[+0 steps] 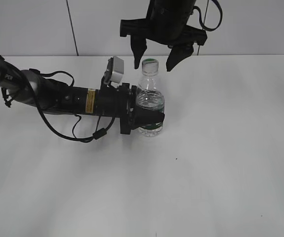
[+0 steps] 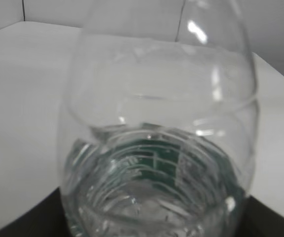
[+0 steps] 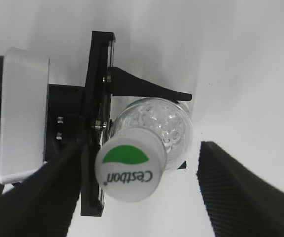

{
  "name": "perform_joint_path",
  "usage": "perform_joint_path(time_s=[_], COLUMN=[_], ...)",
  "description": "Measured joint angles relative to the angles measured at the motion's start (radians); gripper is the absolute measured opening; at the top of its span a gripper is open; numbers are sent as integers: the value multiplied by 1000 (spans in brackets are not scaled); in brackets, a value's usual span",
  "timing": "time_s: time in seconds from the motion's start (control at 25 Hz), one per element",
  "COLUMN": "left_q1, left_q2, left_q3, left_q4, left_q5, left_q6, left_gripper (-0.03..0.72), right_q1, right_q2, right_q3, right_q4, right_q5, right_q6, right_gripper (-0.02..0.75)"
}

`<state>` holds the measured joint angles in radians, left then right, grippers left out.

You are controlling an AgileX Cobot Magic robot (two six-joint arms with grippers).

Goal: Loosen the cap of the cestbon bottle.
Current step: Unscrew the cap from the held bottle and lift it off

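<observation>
Left hand [image 1: 149, 118] clamps bottle [image 1: 150, 101] upright on bench [image 1: 221, 148]. Right hand [image 1: 155, 58] hangs wide open, fingers either side of cap [image 3: 130, 168], not touching.

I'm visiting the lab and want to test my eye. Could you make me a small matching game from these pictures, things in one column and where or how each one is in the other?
Things:
1. cap
2. cestbon bottle
3. left gripper
4. right gripper

States:
A. open, fingers on either side of the cap, not touching it
B. clamped around the bottle's lower body
C. white with a green mark, on the bottle's neck
D. upright on the table, clear with a green label

Pairs: 1-C, 2-D, 3-B, 4-A
</observation>
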<state>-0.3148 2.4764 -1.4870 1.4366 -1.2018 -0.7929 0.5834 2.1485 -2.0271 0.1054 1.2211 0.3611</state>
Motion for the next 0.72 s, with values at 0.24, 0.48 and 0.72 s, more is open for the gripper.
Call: perform_joint_path(time_s=[0.24,0.48,0.72], left_q1=[0,-1,-1], left_q2=[0,0,0], left_q3=[0,0,0], left_q4=[0,-2,-5], left_q5=[0,3,4], left_q6=[0,0,0], left_gripper=[406,406,406], right_q1=[0,0,0], right_q2=[0,0,0], right_q3=[0,0,0], right_q4=[0,2,-14], right_q5=[0,0,-2], right_q6=[-1,-2,-71], right_gripper=[430,303,303])
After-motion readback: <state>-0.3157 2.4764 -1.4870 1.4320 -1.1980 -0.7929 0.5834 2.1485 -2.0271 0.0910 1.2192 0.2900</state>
